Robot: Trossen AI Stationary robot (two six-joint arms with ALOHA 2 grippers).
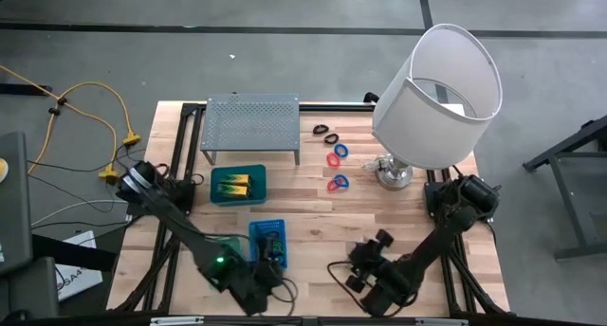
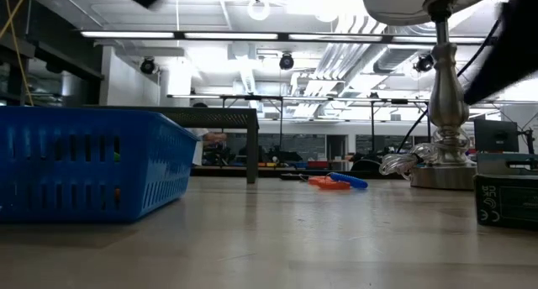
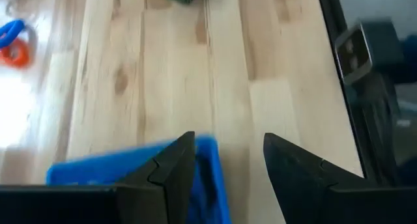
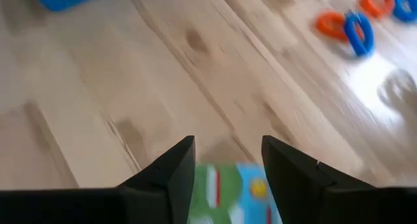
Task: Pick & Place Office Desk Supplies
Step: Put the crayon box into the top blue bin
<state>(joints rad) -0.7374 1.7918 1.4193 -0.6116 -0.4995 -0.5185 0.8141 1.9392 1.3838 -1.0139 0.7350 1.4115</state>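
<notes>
The table [image 1: 313, 217] carries a lamp [image 1: 438, 94] at the far right and a grey rack [image 1: 252, 123] at the far middle. In front of the rack sits a green tray [image 1: 237, 186] with yellow-green packets [image 1: 237, 183]; nearer still, a blue tray [image 1: 266, 241]. The left gripper [image 3: 228, 175] hangs at the blue tray's near edge, fingers spread, empty. The right gripper [image 4: 228, 168] is low over the near right table, fingers apart above a blue-green packet [image 4: 238, 191]; grip unclear. Red and blue rings [image 1: 338, 168] lie beside the lamp base, black loops [image 1: 325, 133] beyond them.
</notes>
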